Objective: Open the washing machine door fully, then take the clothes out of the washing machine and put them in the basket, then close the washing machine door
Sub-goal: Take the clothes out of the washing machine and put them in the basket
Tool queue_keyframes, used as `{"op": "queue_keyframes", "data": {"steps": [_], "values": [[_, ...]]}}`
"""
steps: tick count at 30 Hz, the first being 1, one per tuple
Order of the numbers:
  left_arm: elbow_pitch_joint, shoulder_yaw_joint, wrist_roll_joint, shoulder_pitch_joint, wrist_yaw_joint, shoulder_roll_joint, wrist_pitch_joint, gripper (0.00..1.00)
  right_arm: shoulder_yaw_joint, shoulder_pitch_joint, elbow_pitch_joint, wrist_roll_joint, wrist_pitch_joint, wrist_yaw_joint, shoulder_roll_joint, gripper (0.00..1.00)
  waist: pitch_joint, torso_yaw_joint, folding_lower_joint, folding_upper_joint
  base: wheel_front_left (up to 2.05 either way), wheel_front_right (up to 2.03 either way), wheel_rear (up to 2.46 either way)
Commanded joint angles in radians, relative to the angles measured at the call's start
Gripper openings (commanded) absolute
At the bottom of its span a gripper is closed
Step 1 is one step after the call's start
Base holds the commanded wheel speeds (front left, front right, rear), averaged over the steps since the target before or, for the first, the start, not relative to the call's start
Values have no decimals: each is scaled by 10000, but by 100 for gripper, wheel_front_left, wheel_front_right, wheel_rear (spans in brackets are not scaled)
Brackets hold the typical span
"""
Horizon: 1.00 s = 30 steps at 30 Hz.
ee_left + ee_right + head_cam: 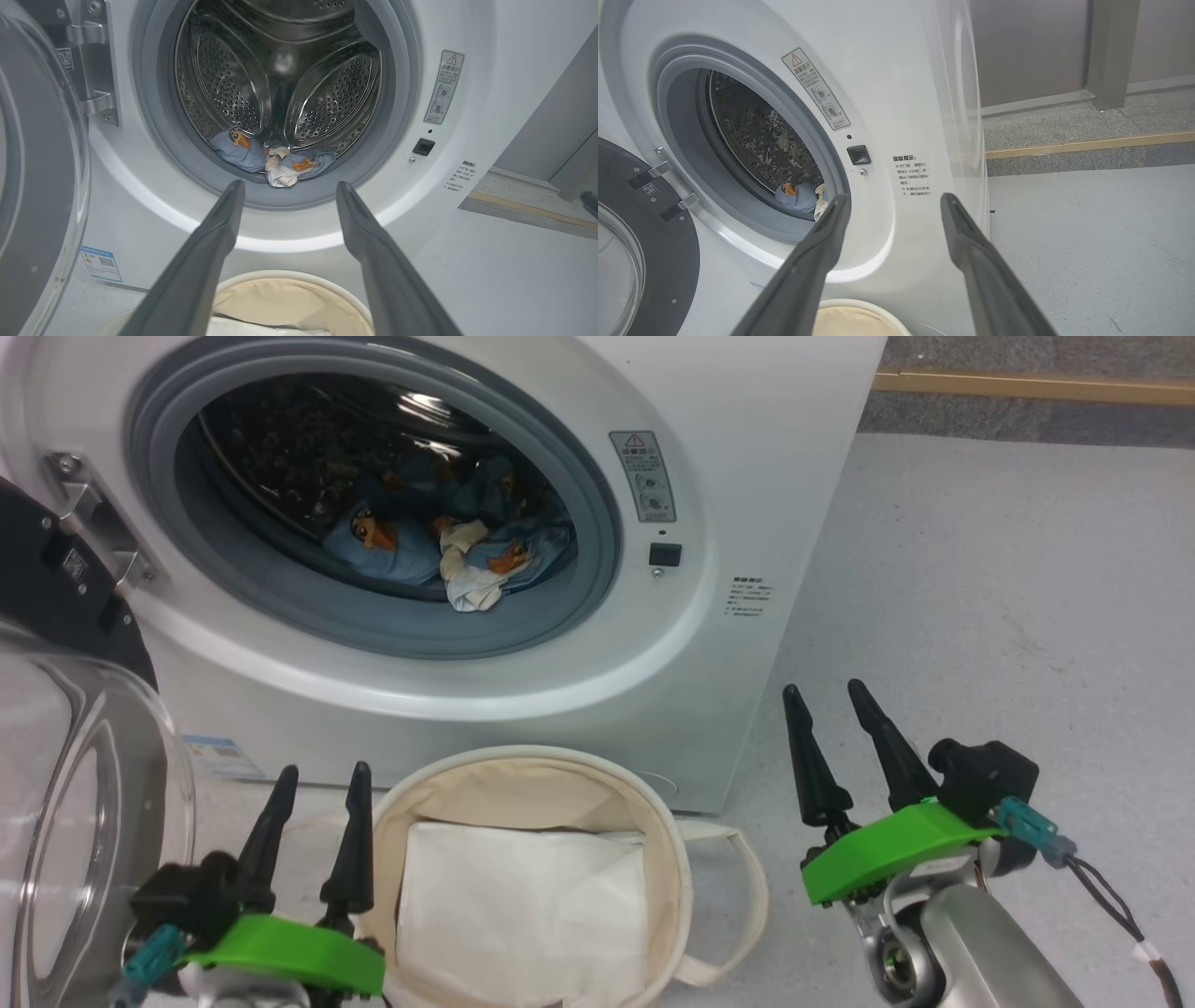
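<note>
Blue clothes [401, 551] inside washing machine [747, 476], door [56, 569] open; we note unloading, closing pending; left gripper [324, 770], right gripper [823, 687] spread, empty.

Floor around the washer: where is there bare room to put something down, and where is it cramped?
Bare grey floor spreads right of the washing machine, beyond the right end effector. Crowded: the open door, left end effector and basket sit close together in front; a white sheet covers the basket's bottom.
</note>
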Motion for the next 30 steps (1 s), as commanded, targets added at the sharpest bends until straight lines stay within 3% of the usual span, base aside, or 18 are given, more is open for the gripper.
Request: {"op": "queue_keyframes", "data": {"steps": [1, 9, 16, 25, 30], "values": [[-110, 283, 127, -673, 107, 118, -109, 100, 165, -240, -376, -139, 12, 73, -32, 100, 48, 17, 0, -1, 0, 0, 0], [1200, -131, -15, -2146, -211, -408, 5, 100, 182, -216, -646, -226, 65, 73, -112, 100, 533, -126, 0, -1, 0, 0, 0], [3201, -387, -94, -4127, -744, -608, 178, 100, 320, -395, -965, -353, -27, 73, -23, 100, 1476, -594, 0, -1, 0, 0, 0], [5894, -589, -568, -7093, -1447, -359, 810, 100, 544, -891, -1213, -435, -299, 73, 41, 100, 3020, -1204, 0, -1, 0, 0, 0], [6954, -555, -1105, -8474, -1556, -140, 1166, 100, 503, -1092, -1298, -485, -393, 73, 77, 100, 3689, -1545, 0, -1, 0, 0, 0]]}}
